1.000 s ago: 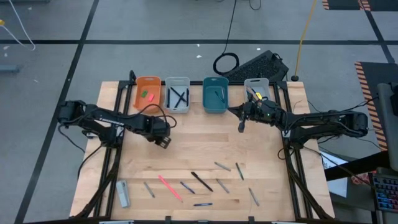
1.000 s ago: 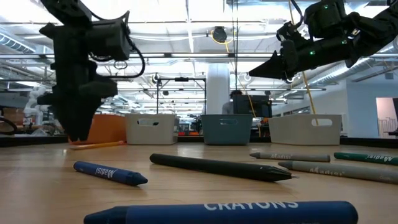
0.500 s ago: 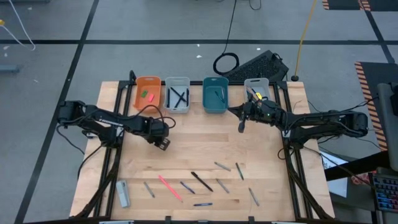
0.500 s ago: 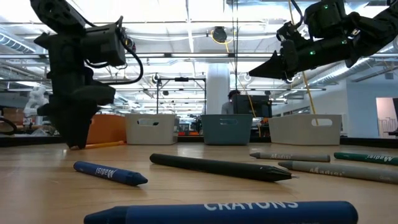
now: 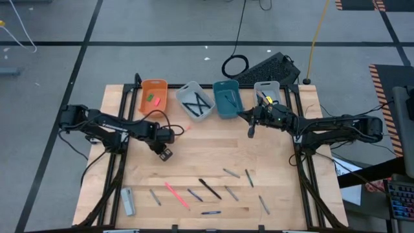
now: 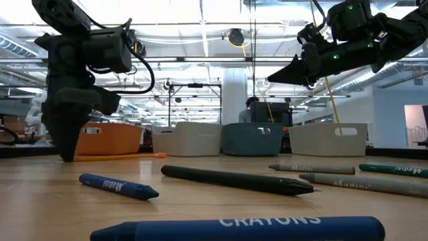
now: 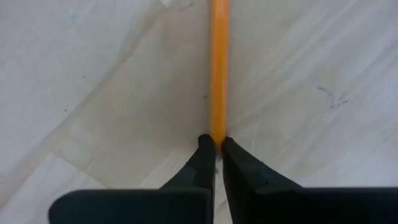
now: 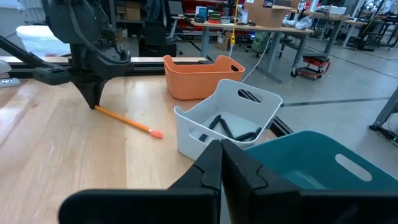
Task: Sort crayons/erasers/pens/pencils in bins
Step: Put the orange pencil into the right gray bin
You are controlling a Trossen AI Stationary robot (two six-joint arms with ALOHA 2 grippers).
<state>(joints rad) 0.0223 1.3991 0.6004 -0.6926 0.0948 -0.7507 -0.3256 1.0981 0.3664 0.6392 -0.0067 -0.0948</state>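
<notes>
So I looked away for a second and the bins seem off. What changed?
The left gripper, shut on the orange pencil, drew back from the bins. The grey-white bin of pens got knocked askew, pushing the teal bin. The orange bin, the right gripper and the loose crayons stayed put.

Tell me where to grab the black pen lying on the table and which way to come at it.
Grip the black pen at mid-shaft, coming straight down from above with fingers across its width. It lies flat and diagonal on the table, slim and long, so the middle should balance best.
</notes>
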